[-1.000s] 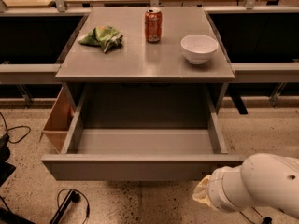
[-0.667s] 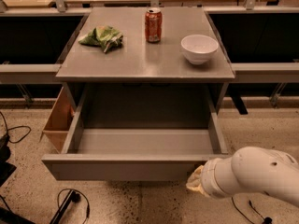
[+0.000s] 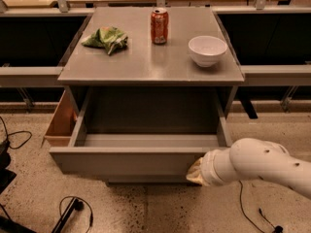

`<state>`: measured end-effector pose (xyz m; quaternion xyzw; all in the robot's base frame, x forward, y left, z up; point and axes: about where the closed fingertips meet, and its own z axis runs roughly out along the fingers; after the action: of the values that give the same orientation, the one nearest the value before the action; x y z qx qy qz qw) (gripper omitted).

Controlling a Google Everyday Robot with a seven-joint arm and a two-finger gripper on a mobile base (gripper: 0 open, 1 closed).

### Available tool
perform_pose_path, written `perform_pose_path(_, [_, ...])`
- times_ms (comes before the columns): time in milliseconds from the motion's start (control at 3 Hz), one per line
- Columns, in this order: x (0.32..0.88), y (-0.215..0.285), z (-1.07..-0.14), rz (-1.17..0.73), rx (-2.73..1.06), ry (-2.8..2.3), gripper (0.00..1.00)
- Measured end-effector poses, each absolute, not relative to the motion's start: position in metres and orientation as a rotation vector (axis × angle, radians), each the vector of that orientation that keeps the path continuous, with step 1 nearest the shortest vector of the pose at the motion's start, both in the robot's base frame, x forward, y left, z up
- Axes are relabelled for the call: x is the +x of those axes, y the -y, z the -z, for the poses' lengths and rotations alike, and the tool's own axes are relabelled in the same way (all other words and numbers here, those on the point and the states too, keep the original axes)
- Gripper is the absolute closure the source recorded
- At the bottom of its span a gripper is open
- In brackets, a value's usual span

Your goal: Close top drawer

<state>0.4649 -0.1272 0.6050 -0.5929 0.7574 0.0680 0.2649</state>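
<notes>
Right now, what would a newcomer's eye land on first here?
The top drawer, pulled wide open toward the camera. At the right end of its front is the gripper, on a thick white arm from the lower right. Above, on the cabinet top, stand a red can and a white bowl.

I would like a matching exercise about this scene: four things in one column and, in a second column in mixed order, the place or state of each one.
Things:
1. top drawer
2. red can
3. white bowl
4. end effector

Places or states:
A. on the right side of the tabletop
B. low, against the right end of the top drawer's front
C. pulled out, open
D. upright, at the back middle of the tabletop

Pairs: 1-C, 2-D, 3-A, 4-B
</notes>
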Motion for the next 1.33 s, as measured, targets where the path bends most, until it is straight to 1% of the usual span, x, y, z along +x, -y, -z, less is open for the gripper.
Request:
perform_pose_path(333, [0.465,0.127,-0.605,-0.183,-1.603,-2.043,1.0])
perform_pose_path(667, [0.514,0.122,-0.613,-0.137,-1.622,-1.986,1.0])
perform_pose_path(1000, [0.527,0.126,-0.603,-0.126,-1.658,-1.984,1.0])
perform_pose_path(1333, [0.601,0.112,-0.626,-0.058,-1.691,-1.902,1.0])
